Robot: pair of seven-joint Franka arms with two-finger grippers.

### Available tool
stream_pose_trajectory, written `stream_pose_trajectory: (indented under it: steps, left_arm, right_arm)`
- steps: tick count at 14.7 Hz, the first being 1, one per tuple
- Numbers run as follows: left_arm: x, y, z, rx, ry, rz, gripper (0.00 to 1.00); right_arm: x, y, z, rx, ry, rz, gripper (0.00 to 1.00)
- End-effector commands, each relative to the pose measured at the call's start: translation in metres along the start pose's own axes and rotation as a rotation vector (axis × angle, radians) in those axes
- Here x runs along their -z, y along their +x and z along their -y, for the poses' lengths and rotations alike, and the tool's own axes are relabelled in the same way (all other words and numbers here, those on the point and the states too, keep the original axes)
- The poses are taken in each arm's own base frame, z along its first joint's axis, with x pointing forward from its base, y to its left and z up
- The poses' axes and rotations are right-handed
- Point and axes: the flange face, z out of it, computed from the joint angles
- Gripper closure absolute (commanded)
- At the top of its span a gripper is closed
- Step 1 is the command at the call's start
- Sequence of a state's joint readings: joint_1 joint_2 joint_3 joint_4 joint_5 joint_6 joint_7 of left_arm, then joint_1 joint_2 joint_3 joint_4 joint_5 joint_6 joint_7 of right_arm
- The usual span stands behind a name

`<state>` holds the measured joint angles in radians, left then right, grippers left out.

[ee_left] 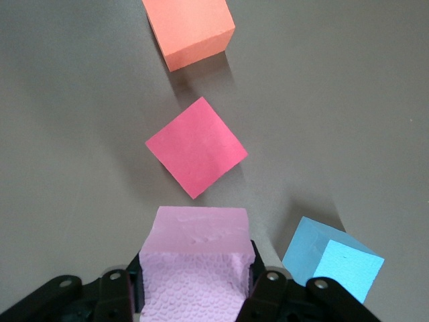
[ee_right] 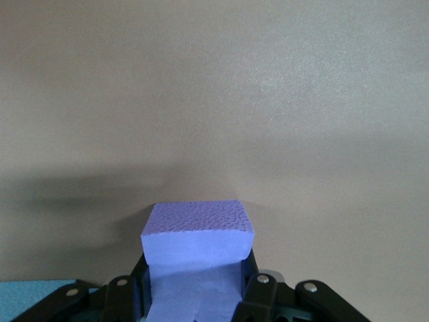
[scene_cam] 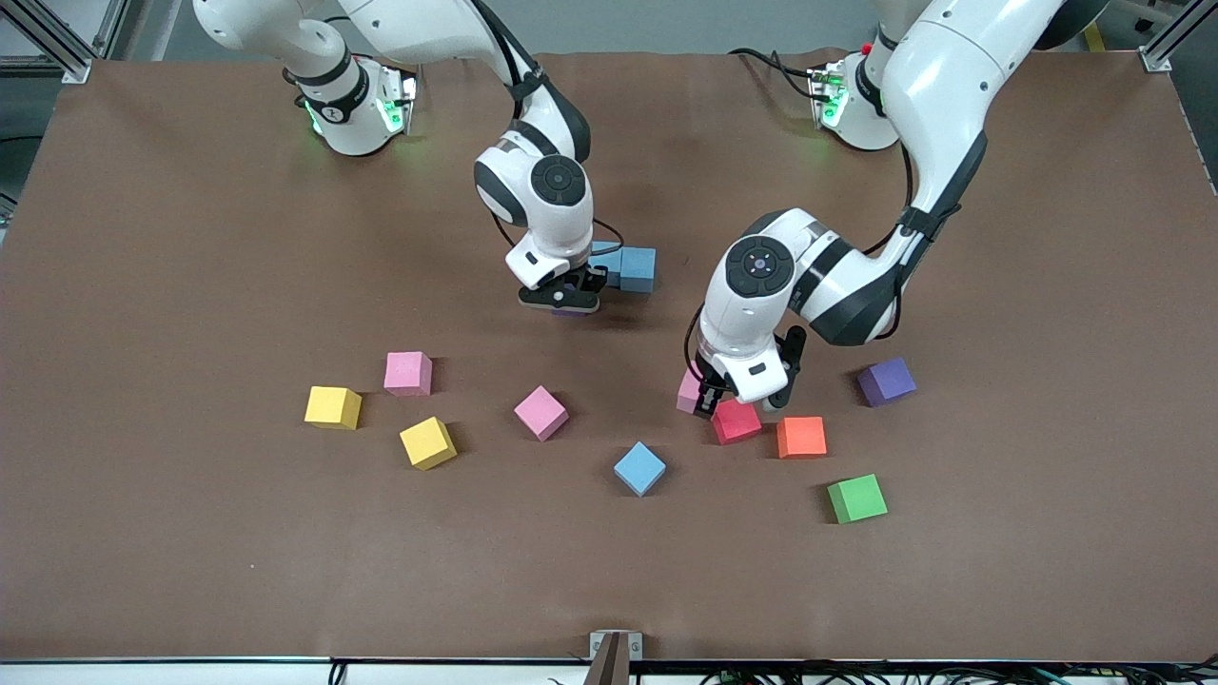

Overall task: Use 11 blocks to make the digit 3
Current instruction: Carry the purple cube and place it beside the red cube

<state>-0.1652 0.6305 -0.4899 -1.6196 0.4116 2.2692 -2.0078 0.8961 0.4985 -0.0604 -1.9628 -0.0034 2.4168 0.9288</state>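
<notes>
My right gripper (scene_cam: 563, 301) is shut on a violet-blue block (ee_right: 198, 240), low over the mat right beside two touching blue blocks (scene_cam: 633, 268); a corner of one shows in the right wrist view (ee_right: 33, 290). My left gripper (scene_cam: 706, 400) is shut on a pink block (ee_left: 198, 258), raised over the mat beside a red block (scene_cam: 736, 421) (ee_left: 196, 146). An orange block (scene_cam: 801, 437) (ee_left: 189, 30) lies just past the red one. A loose blue block (scene_cam: 639, 468) (ee_left: 333, 258) lies nearer the camera. No joined figure of a digit 3 shows.
Toward the right arm's end lie two pink blocks (scene_cam: 408, 373) (scene_cam: 540, 412) and two yellow blocks (scene_cam: 333, 407) (scene_cam: 427, 442). A purple block (scene_cam: 887, 381) and a green cube (scene_cam: 856, 499) lie toward the left arm's end.
</notes>
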Motion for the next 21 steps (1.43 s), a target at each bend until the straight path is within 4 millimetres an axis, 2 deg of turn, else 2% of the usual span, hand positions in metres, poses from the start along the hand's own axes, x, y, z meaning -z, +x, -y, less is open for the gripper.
stream_pose_trajectory:
  steps: [1, 2, 3, 4, 5, 8, 10, 12, 14, 16, 20, 21]
  left_arm:
    - [0.007, 0.001, 0.0, -0.002, 0.001, -0.016, 0.61]
    - [0.007, 0.001, 0.0, -0.001, 0.001, -0.016, 0.61]
    - [0.007, 0.001, 0.0, -0.002, 0.001, -0.016, 0.61]
    - [0.007, 0.001, 0.0, -0.001, 0.001, -0.016, 0.61]
    - [0.007, 0.001, 0.0, -0.001, 0.001, -0.016, 0.61]
    - [0.009, 0.001, -0.001, -0.001, -0.002, -0.017, 0.61]
    - [0.009, 0.001, -0.001, -0.001, -0.002, -0.017, 0.61]
    - [0.009, 0.001, -0.001, -0.001, -0.002, -0.017, 0.61]
    - [0.008, 0.001, 0.0, -0.001, -0.001, -0.017, 0.61]
    - [0.008, 0.001, 0.0, -0.001, -0.001, -0.017, 0.61]
    - [0.007, 0.001, 0.0, -0.002, 0.001, -0.016, 0.61]
    - [0.007, 0.001, 0.0, -0.002, 0.001, -0.016, 0.61]
  right_arm:
    - [0.001, -0.006, -0.002, -0.004, -0.003, -0.01, 0.93]
    - [0.001, -0.006, -0.002, -0.004, -0.004, -0.009, 0.88]
    - [0.001, -0.006, -0.002, -0.004, -0.007, -0.008, 0.36]
    - [0.001, -0.005, -0.003, -0.006, -0.008, -0.007, 0.08]
    - [0.001, -0.005, -0.003, -0.006, -0.008, -0.007, 0.0]
    - [0.002, -0.004, -0.004, -0.007, -0.014, -0.002, 0.0]
    - [0.011, -0.002, -0.007, -0.004, -0.036, 0.013, 0.0]
    - [0.04, 0.01, -0.016, -0.027, -0.043, 0.021, 0.0]
    - [0.06, 0.021, -0.028, -0.067, -0.036, 0.021, 0.0]
    - [0.07, 0.044, -0.05, -0.119, -0.032, 0.022, 0.0]
    - [0.067, 0.086, -0.091, -0.207, -0.036, 0.021, 0.0]
    - [0.075, 0.098, -0.095, -0.232, -0.02, 0.009, 0.0]
